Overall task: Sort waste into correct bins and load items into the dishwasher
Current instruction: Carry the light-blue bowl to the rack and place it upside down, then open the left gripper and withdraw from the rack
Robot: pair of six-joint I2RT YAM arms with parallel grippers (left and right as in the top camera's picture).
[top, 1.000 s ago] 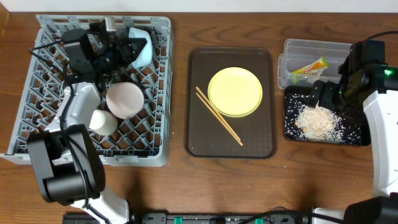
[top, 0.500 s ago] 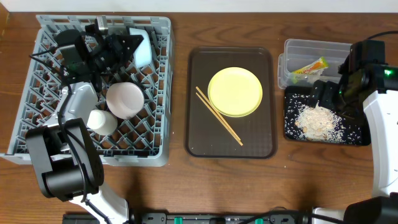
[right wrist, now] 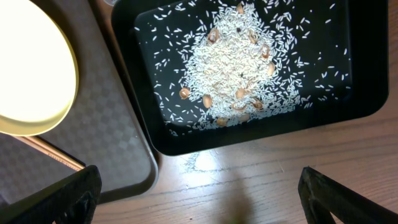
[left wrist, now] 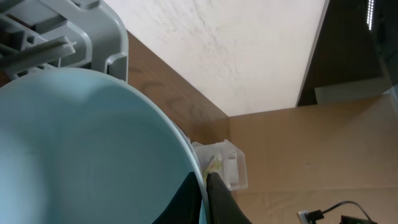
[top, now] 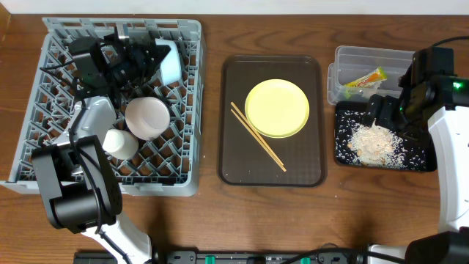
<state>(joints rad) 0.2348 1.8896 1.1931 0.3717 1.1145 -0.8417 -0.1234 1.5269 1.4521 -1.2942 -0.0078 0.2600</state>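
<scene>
The wooden table (top: pixel 209 220) shows bare grain in a wide band along the bottom of the frame. Narrower strips of wood separate the three groups of things. The grey plastic dish rack (top: pixel 44 158), a square lattice of upright pegs, fills the left side, its far wall close to the table's top edge. The smooth brown serving tray (top: pixel 308 161) with rounded corners lies in the centre, apart from the rack.

At the right, the shallow black tray (top: pixel 423 160) sits just below the clear tub (top: pixel 370 56), the two nearly touching. The round yellow plate (top: pixel 277 108) lies in the serving tray's upper half.

In the rack, the light blue bowl (top: pixel 170 62) stands on edge near the top. The left gripper (top: pixel 152 59) is clamped on its rim, black fingers (left wrist: pixel 217 198) on either side. The pinkish-white bowl (top: pixel 147 117) is below it, and the white cup (top: pixel 121 143) is at lower left.

The right gripper (right wrist: pixel 199 196) is spread wide over the black tray's near edge. Two thin wooden chopsticks (top: pixel 258 136) lie diagonally beside the plate. The crinkled wrapper (top: pixel 364 78) lies in the tub. Grainy rice scraps (right wrist: pixel 239 62) are heaped in the black tray, with loose grains scattered around the heap.
</scene>
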